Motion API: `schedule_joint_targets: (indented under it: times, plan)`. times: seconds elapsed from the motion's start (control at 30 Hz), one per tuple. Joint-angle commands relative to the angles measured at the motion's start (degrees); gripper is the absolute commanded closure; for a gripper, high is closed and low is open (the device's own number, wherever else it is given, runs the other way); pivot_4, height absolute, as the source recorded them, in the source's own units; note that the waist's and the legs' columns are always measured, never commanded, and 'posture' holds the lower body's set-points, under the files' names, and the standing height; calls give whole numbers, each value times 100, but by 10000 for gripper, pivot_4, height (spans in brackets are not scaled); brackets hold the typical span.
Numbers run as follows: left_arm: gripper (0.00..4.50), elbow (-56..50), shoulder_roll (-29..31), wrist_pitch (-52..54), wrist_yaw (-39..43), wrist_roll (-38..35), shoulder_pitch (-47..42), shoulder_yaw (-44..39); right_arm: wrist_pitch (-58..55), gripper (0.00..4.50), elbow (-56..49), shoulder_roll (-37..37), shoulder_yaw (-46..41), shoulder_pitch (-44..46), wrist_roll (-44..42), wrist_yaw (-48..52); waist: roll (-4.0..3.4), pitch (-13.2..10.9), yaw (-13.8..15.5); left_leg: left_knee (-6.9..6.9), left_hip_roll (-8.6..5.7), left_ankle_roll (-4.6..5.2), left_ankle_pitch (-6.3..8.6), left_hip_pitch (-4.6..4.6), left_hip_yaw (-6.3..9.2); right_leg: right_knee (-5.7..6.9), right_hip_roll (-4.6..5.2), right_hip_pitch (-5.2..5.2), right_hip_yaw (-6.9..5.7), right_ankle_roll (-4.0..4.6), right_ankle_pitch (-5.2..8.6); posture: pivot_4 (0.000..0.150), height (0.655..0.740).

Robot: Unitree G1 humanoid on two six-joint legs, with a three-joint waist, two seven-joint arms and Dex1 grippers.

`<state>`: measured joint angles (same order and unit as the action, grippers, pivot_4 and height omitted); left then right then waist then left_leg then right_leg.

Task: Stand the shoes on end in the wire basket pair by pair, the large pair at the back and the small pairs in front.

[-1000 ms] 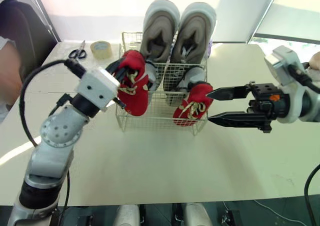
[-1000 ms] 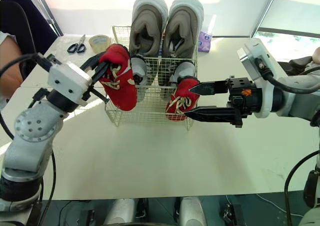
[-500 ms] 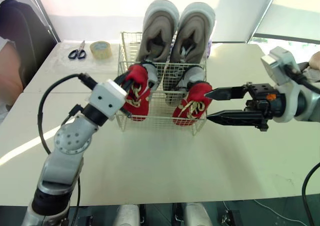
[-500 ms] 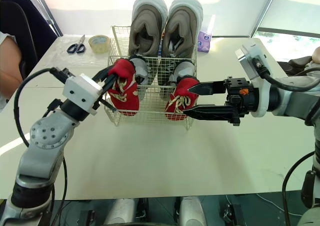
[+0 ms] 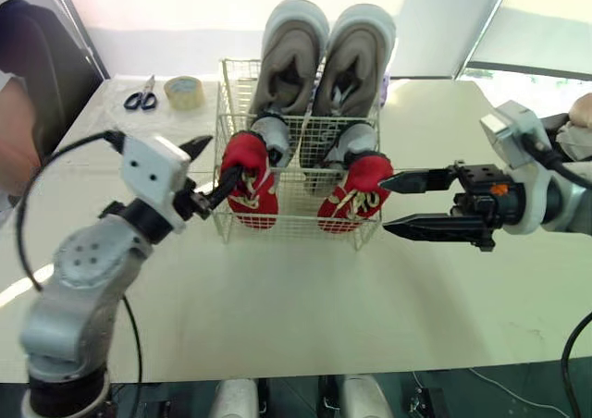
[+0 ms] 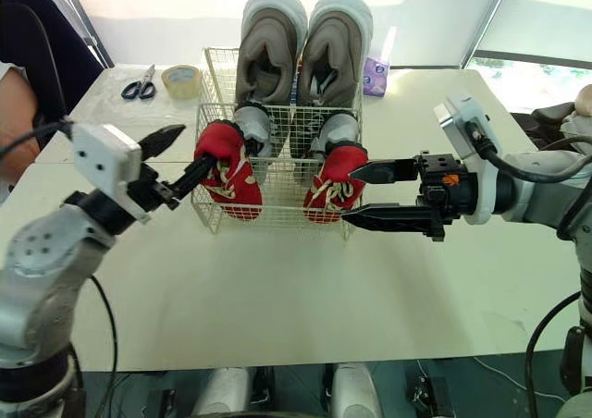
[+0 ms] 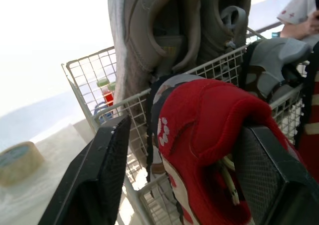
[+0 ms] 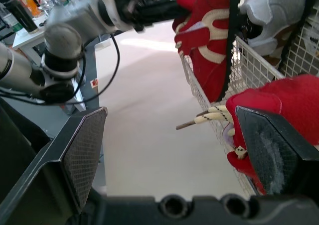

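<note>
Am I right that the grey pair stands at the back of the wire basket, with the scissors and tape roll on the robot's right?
Not quite: the scissors and tape roll lie on the robot's left of the wire basket, as the left eye view shows. The grey pair does stand at the back.

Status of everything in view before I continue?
left red shoe: on end, wire basket front left
right red shoe: on end, front right
large grey pair: on end, back
small grey pair: on end, middle
left gripper: open, one finger touching left red shoe
right gripper: open, beside right red shoe
scissors: shut, flat
tape roll: flat
</note>
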<state>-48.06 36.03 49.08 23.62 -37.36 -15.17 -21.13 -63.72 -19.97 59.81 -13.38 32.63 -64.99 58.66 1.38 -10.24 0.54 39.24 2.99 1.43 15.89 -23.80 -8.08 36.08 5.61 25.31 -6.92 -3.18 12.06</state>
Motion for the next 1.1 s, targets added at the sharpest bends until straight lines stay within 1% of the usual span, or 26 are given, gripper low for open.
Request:
schedule_joint_targets:
  times: [0.03, 0.07, 0.13, 0.23, 0.27, 0.37, 0.47, 0.5, 0.57, 0.67, 0.77, 0.87, 0.97, 1.1]
  plan:
    - [14638, -260, 839, 969, 65, -2368, 274, -1324, 151, 0, 160, 102, -6, -19, 183, 196, -2, 0, -6, 0, 0, -1, -1, 2, 0, 0, 0, -1, 1, 0, 0, 1500, 7400]
    - [14638, -174, 1113, 1097, 58, -2932, 428, -1575, 179, 0, 207, 62, 3, 6, 190, 227, -2, 0, -10, 0, 1, -3, -1, 5, 1, 2, 0, -1, 3, 0, 1, 1500, 7400]
    - [14638, -44, 1511, 1216, -31, -3582, 741, -1822, 205, 0, 235, -53, 75, 87, 204, 220, -11, -2, -1, 0, -2, -4, -1, 10, 1, 1, 2, -6, 1, 1, 2, 1500, 7400]
    - [14638, 125, 1626, 1126, -254, -4006, 1194, -1906, 196, 0, 207, -249, 146, 208, 128, 112, -15, -5, 20, 0, -4, -6, 0, 12, 2, -1, 4, -10, 1, 16, 15, 1500, 7400]
    - [14638, 202, 1618, 1060, -335, -4276, 1355, -1970, 130, 0, 227, -299, 51, 253, -15, 57, -16, -6, 17, 0, -4, -6, 0, 12, 1, -2, 4, -11, 1, 16, 15, 1500, 7400]
    - [14638, 333, 1777, 1032, -357, -5114, 1967, -2283, -101, 0, 334, -274, -391, 249, -508, -79, -17, -7, 17, -3, -4, -7, 0, 10, 1, -2, 4, -7, 2, 18, 15, 1500, 7400]
    - [14638, 593, 1859, 1111, -194, -5844, 2770, -2737, -289, 0, 329, -74, -879, -162, -793, -55, -20, -9, 24, -7, -4, -8, 1, 8, 1, -6, 7, -4, 3, 20, 17, 1500, 7400]
    - [14638, 705, 1890, 1175, -95, -5841, 3010, -2872, -349, 0, 433, 8, -1093, -332, -831, -39, -20, -9, 23, -9, -4, -8, 2, 8, 1, -9, 9, -5, 2, 21, 17, 1500, 7400]
    - [14638, 866, 1928, 1296, 244, -5652, 3450, -3037, -354, 0, 583, 191, -1389, -814, -632, 64, -23, -11, 27, -9, -5, -12, 5, 8, 1, -11, 20, -5, 1, 24, 19, 1500, 7400]
    - [14638, 865, 1871, 1258, 805, -4949, 3993, -2952, -225, 0, 509, 359, -1558, -1816, -182, 311, -28, -9, 29, -9, -6, -24, 13, 10, 1, -18, 22, -6, -4, 38, 29, 1500, 7400]
    - [14638, 682, 1762, 976, 1190, -4151, 4334, -2579, 19, 0, 157, 400, -1433, -2600, 219, 452, -46, -5, 23, -13, -5, -25, 14, 6, 0, -26, 22, -2, -4, 37, 30, 1500, 7400]
    - [14638, 517, 1618, 598, 1401, -3355, 4483, -2120, 113, 0, -153, 240, -1336, -2837, 215, 357, -81, -5, 3, -17, -5, -26, 15, 5, -3, -29, 22, 2, -1, 34, 32, 1500, 7400]
    - [14638, 459, 1457, 348, 1466, -3008, 4401, -1671, 182, 0, -316, 49, -1176, -2812, 191, 192, -89, 0, 14, -24, 0, -27, 15, 5, -2, -32, 17, 6, 0, 36, 33, 1500, 7400]
    - [14638, 533, 1317, 110, 1613, -2573, 4420, -1257, 300, 0, -351, -24, -979, -2759, 312, 172, -92, 0, 22, -26, -1, -26, 16, 1, 1, -46, 18, 10, 0, 43, 30, 1500, 7400]
